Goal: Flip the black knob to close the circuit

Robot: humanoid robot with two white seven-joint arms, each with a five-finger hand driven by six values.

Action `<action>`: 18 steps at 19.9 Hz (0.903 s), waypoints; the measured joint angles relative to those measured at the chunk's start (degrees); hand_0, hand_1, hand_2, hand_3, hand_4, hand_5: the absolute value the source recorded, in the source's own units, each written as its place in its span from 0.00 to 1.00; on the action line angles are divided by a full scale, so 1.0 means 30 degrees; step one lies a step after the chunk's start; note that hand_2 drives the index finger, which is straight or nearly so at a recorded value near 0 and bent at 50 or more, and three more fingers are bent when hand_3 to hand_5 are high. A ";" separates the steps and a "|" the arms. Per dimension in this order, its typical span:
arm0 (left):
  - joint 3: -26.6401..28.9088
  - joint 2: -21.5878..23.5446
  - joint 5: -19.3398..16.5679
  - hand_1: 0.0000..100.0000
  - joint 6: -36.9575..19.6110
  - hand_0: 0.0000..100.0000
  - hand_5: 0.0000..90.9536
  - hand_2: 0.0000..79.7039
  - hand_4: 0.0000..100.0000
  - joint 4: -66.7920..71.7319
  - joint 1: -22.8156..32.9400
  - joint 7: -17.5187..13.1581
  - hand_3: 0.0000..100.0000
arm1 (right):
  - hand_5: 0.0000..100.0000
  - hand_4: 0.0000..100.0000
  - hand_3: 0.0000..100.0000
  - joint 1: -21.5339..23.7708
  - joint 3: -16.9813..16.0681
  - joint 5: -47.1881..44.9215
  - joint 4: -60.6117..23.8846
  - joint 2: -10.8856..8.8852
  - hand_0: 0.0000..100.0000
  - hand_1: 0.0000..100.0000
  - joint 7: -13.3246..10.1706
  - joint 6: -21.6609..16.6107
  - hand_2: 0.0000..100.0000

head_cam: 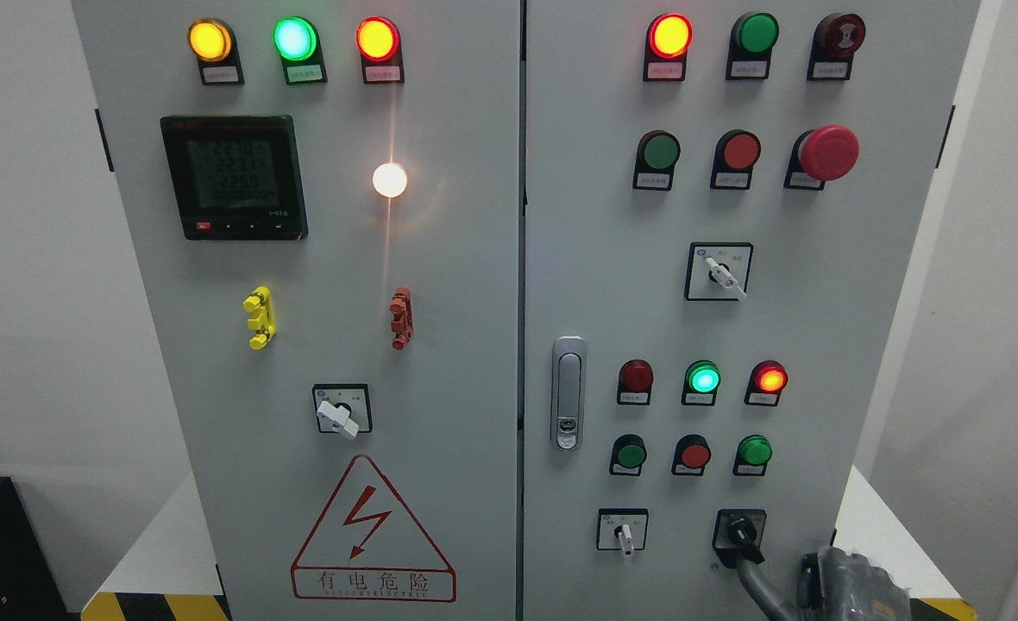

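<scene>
The black knob (740, 533) sits on a black square plate at the lower right of the grey cabinet's right door (612, 216), its lever pointing down. My right hand (854, 588) comes in at the bottom right corner, mostly cut off by the frame edge. A slim grey part of the hand (757, 586) curves up from the bottom edge and meets the knob's lower end. How the hand holds the knob is hidden. My left arm does not show.
Left of the knob is a white selector switch (623, 533). Above it are rows of buttons and lamps (702, 379), another selector (719, 272) and a red emergency stop (828, 153). The door latch (568, 392) stands at the seam. The left door carries a meter (235, 177).
</scene>
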 measured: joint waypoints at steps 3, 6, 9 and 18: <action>0.0001 0.0000 0.0000 0.56 0.0000 0.12 0.00 0.00 0.00 0.0002 0.0000 0.0000 0.00 | 0.95 0.95 1.00 0.0015 -0.0058 -0.0203 -0.0121 -0.0001 0.00 0.03 -0.0004 0.0000 0.89; 0.0000 0.0000 0.0000 0.56 0.0000 0.12 0.00 0.00 0.00 0.0001 0.0000 0.0000 0.00 | 0.95 0.95 1.00 0.0041 -0.0093 -0.0319 -0.0224 -0.0001 0.00 0.03 -0.0085 -0.0014 0.89; 0.0000 0.0000 0.0000 0.56 0.0000 0.12 0.00 0.00 0.00 0.0001 0.0000 0.0000 0.00 | 0.95 0.95 1.00 0.0055 -0.0121 -0.0396 -0.0312 -0.0002 0.00 0.03 -0.0105 -0.0061 0.89; -0.0006 0.0000 0.0000 0.56 0.0000 0.12 0.00 0.00 0.00 0.0008 0.0000 0.0001 0.00 | 0.95 0.95 1.00 0.0137 -0.0162 -0.0494 -0.0477 -0.0011 0.00 0.03 -0.0106 -0.0101 0.89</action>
